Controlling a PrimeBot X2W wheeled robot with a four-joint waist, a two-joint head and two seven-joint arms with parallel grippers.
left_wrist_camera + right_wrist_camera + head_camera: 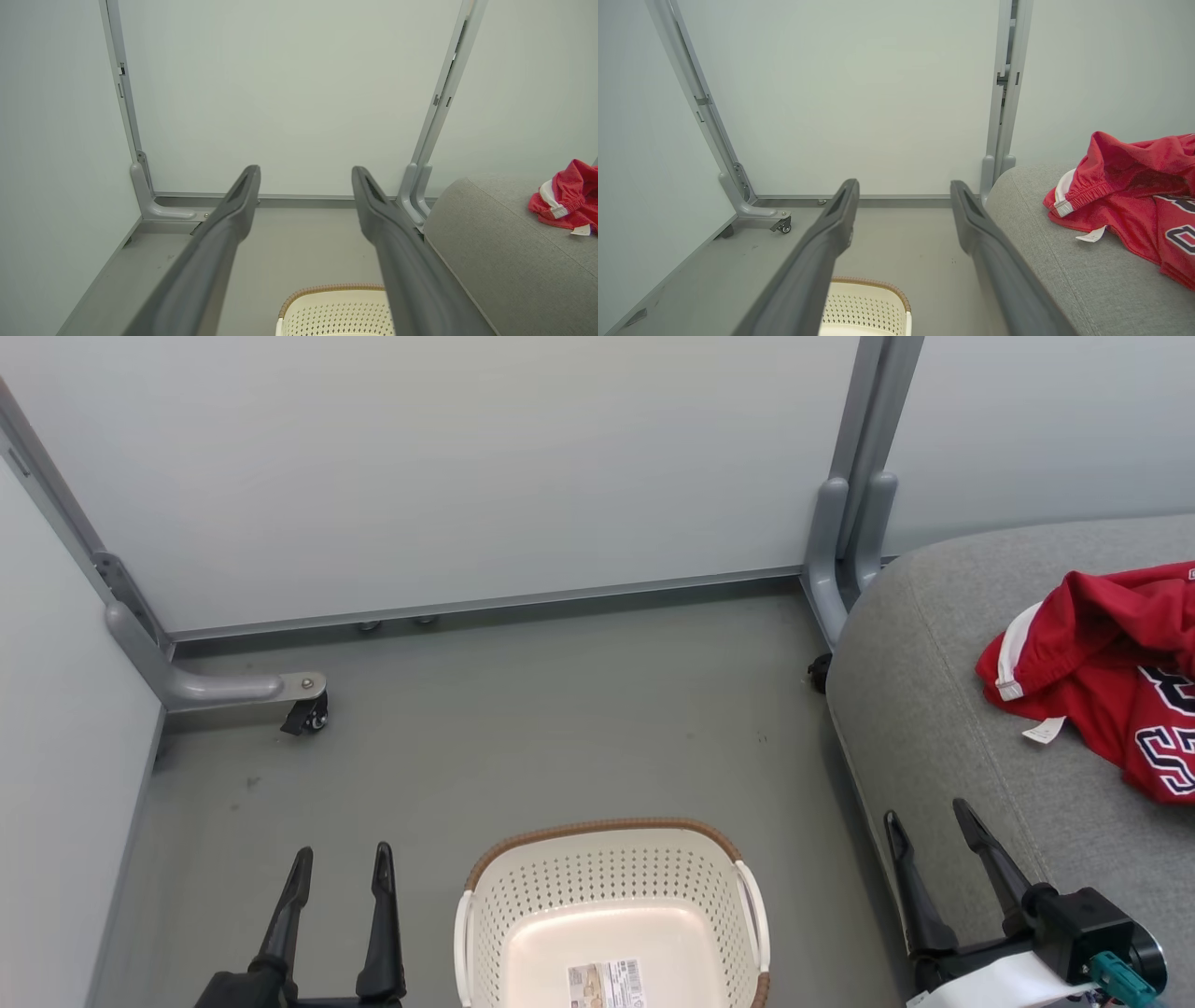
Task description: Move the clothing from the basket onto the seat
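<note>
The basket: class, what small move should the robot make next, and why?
Probably none beyond resting both arms: the basket shows a bare bottom with just a label, the red clothing lies on the seat, and the left pincer and right pincer stand open and empty.

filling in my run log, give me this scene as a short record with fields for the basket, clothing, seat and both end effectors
basket: on the floor; no clothing in its visible part, a label on its bottom
clothing: red heap lying on the seat, apart from both end effectors
seat: grey cushion, to the right of the basket
left end effector: open, holding nothing, left of the basket
right end effector: open, holding nothing, by the seat's near edge
task state: looks done
</note>
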